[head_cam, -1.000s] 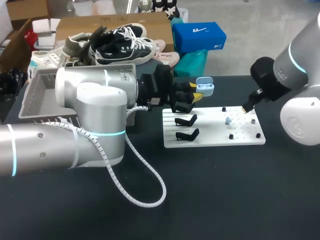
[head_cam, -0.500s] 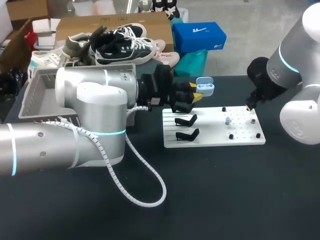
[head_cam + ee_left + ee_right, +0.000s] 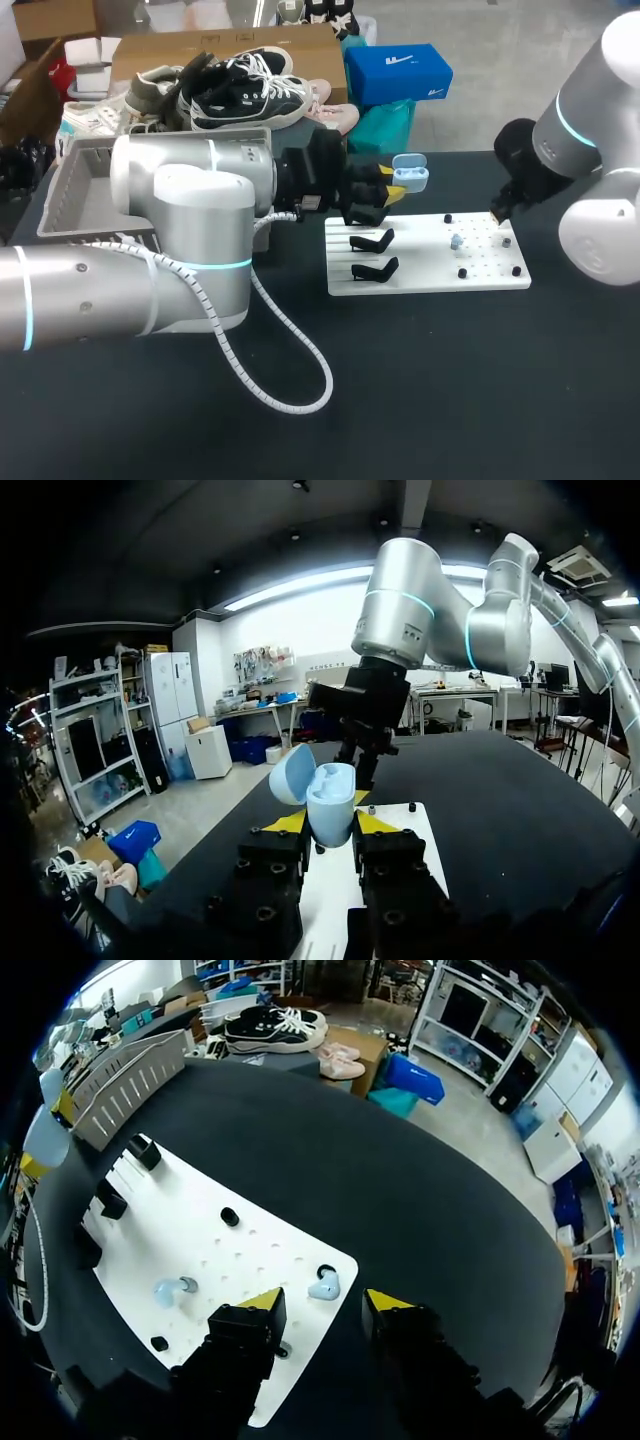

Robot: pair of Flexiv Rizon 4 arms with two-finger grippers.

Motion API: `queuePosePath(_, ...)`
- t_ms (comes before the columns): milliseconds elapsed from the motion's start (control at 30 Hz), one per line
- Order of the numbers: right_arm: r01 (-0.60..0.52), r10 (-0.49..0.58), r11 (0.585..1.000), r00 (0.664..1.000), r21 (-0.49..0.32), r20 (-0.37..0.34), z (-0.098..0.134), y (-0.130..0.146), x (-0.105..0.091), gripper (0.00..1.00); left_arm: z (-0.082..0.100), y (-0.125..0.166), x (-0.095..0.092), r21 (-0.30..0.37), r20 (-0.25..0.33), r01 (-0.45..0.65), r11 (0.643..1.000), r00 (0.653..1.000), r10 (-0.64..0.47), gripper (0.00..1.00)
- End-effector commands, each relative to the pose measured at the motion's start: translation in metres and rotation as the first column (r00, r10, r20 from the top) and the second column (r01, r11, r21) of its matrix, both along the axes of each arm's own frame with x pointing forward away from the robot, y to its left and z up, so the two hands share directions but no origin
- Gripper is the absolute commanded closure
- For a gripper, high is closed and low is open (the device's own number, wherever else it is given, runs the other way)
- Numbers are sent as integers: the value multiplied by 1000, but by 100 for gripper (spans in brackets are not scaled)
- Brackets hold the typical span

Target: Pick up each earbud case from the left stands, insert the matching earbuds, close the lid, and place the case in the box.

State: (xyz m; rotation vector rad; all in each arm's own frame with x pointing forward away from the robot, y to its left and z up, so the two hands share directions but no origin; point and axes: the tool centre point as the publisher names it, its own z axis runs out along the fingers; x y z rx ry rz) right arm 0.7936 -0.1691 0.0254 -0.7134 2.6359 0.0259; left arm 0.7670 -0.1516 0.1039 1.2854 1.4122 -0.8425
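My left gripper (image 3: 330, 825) clamps the lid-open, light-blue earbud case (image 3: 330, 800) above the white board's (image 3: 430, 270) 11 o'clock corner, and my right gripper (image 3: 320, 1305) hangs spread over an earbud (image 3: 322, 1287) at the board's 3 o'clock end, so I judge inserting, closing and boxing all remain.

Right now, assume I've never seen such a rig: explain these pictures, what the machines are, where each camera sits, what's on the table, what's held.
Two robot arms work at a dark table. One picture looks down from above and behind; the others come from a camera on each wrist. The left gripper is shut on an open light-blue earbud case, held over a white board. The board carries two earbuds and three black stands. The right gripper, open and empty, hovers above an earbud. A grey basket sits at the left.
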Motion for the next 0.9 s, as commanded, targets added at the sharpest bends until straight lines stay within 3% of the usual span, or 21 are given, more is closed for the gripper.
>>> queuePosePath(33, 1, -1, 1000, 1000, -1, -11, -4, 2, 9, 54, -1, 0, -3, -4, 5, -9, 1000, 1000, 9, 100)
queuePosePath(200, 5, -5, 1000, 1000, -1, -15, -6, 1, 11, 58, -1, 0, -3, -4, 5, -9, 1000, 1000, 9, 100)
queuePosePath(467, 16, -16, 1000, 1000, -1, -24, -9, 0, 9, 75, -1, 0, -3, -4, 5, -9, 1000, 1000, 9, 100)
queuePosePath(567, 19, -20, 1000, 999, -1, -27, -10, 0, 9, 86, -1, 0, -3, -4, 5, -9, 1000, 1000, 9, 100)
queuePosePath(600, 21, -21, 1000, 999, -2, -28, -10, 0, 9, 100, -1, 0, -3, -4, 5, -9, 1000, 1000, 9, 100)
queuePosePath(900, 27, -27, 1000, 1000, -4, -13, 2, -1, 0, 100, -1, 0, -3, -4, 5, -9, 1000, 1000, 9, 100)
